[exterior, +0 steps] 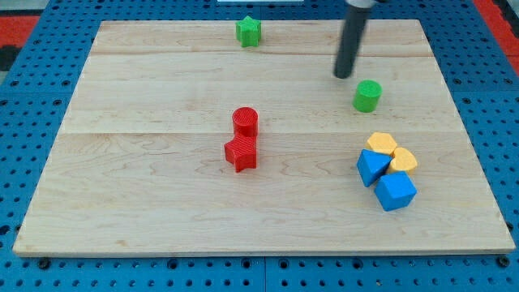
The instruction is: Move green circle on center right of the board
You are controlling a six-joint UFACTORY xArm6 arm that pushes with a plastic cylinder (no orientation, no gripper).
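The green circle (367, 96) stands on the wooden board (162, 186), right of centre in the upper half. My tip (345, 75) is on the board just up and to the left of the green circle, a small gap apart from it. The dark rod rises from the tip to the view's top edge.
A green star (249, 32) sits near the board's top edge. A red circle (246, 122) and a red star (241, 153) touch at the centre. Two yellow blocks (380, 144) (403, 160) and two blue blocks (372, 167) (396, 191) cluster at the lower right.
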